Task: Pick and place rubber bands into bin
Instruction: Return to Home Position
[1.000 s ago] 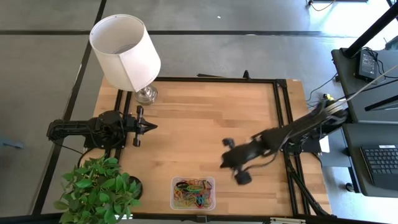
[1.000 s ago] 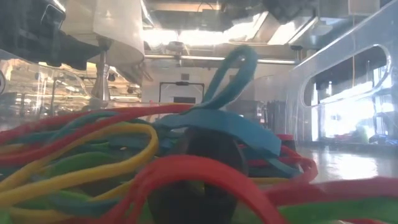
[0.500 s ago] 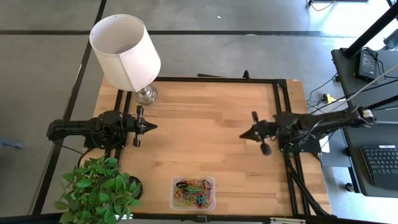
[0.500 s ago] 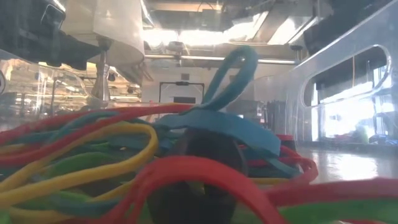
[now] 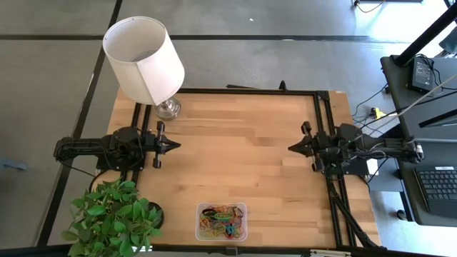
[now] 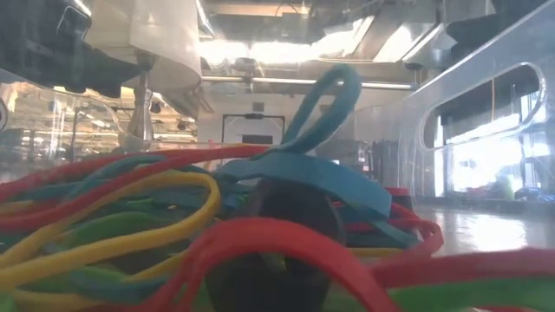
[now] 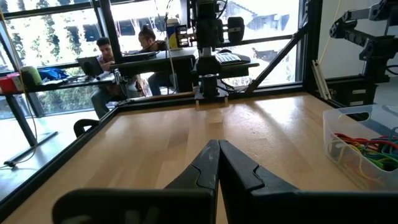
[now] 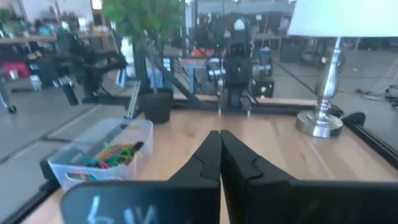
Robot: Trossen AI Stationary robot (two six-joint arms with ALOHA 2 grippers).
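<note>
Near worktop [image 5: 235,150] edge: bin [image 5: 199,221] holds the rubber bands [image 5: 223,222], mixed colours. Mid-depth: left end effector [image 5: 176,145], fingers pressed together, empty; right end effector [image 5: 291,148] opposite, likewise closed, empty. Far-left corner: lamp [image 5: 143,57].

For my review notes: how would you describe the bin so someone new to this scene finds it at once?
Start at the wooden table seen from above and go to the edge opposite the white lamp. About midway along it, beside the leafy potted plant, sits the bin. It is the only clear, shallow tub, filled with a tangle of coloured rubber bands.
</note>
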